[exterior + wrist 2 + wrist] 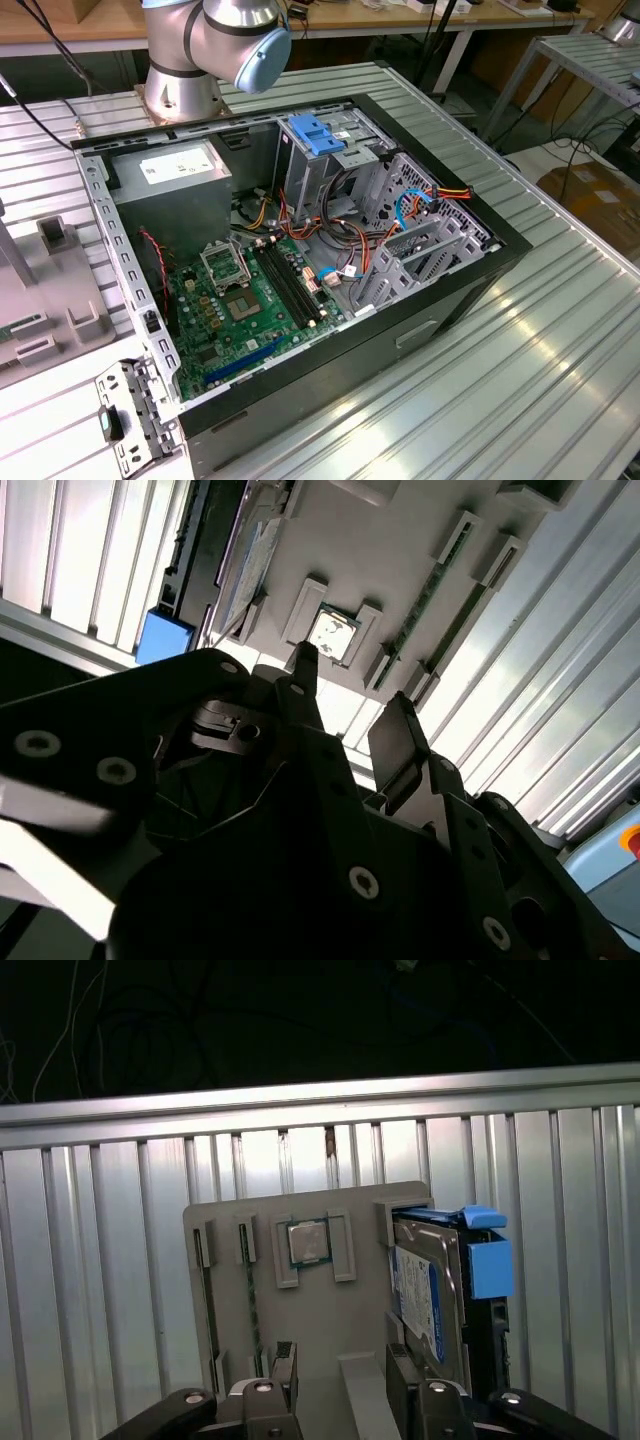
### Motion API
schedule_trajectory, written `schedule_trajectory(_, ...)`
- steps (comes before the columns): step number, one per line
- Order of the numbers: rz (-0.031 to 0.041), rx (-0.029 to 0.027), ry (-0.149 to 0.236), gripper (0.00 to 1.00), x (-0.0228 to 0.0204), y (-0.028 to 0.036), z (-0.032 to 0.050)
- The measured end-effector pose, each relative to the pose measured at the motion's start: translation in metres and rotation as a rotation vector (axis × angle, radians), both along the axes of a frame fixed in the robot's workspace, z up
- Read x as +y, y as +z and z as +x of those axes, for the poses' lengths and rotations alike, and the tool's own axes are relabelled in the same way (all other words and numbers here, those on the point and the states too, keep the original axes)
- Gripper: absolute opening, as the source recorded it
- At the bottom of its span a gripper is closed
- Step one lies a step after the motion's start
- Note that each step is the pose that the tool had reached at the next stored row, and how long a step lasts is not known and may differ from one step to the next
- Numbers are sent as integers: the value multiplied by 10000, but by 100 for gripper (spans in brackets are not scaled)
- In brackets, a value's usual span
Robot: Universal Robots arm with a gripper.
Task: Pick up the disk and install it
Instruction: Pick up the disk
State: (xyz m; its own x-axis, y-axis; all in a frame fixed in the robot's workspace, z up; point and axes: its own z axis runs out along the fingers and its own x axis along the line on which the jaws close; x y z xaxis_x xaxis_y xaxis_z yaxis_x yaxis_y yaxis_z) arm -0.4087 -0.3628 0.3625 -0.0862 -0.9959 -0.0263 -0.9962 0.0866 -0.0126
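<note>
1. The pincer (341,1360) is partly open. Its two dark fingers (284,1360) stand apart with nothing gripped between them. In both wrist views it hangs above a grey tray (300,1330), clear of it; the second wrist view shows the pincer (350,688) from behind.
2. The disk (430,1290) stands on its edge in a slot at one end of the tray. Its white and blue label faces the tray's middle, and blue rails (488,1260) run along its outer side. One finger is near its lower edge, but nothing touches the disk. In the second wrist view the disk (252,565) shows edge-on.
3. A square silver chip (308,1242) lies flat in a frame near the tray's middle, between the disk and a thin green memory stick (250,1290) that stands in its own slot.
4. The tray rests on a ribbed metal table (100,1260).
5. In the exterior view, taking the open computer case (400,340) as the dial:
   - The arm (215,40) rises at about eleven o'clock.
   - The tray (45,300) sits at nine o'clock, at the exterior view's left.
6. Inside the case:
   - A grey power box (170,180) fills ten o'clock.
   - A light-blue latch (315,135) tops the metal cage at twelve.
   - The green board (240,300) lies toward seven.
   - Loose wires (350,230) cross the middle — red, orange and black.
</note>
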Motion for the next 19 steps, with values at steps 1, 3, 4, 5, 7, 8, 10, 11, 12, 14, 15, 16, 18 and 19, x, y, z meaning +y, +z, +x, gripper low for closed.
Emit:
schedule_trajectory(1, -1, 1, -2, 48, 0, 0, 0)
schedule_trajectory(3, 0, 0, -4, 48, 0, 0, 0)
schedule_trajectory(4, -1, 1, -4, 48, 0, 0, 0)
schedule_trajectory(5, 0, 0, -4, 48, 1, -2, 0)
schedule_trajectory(7, -2, 2, -4, 48, 14, -5, 0)
schedule_trajectory(8, -1, 0, -4, 48, 31, -9, 0)
schedule_trajectory(10, -1, 1, -4, 48, 57, -13, 0)
schedule_trajectory(11, 0, 0, -4, 48, 67, -17, 0)
schedule_trajectory(12, 0, 0, -4, 48, 79, -19, 0)
schedule_trajectory(14, 1, 0, -4, 48, 111, -30, 0)
schedule_trajectory(15, 1, 1, -4, 48, 117, -31, 0)
schedule_trajectory(16, 2, 0, -4, 48, 126, -35, 0)
schedule_trajectory(18, 2, 1, -4, 48, 140, -39, 0)
schedule_trajectory(19, 2, 1, -4, 48, 147, -41, 0)
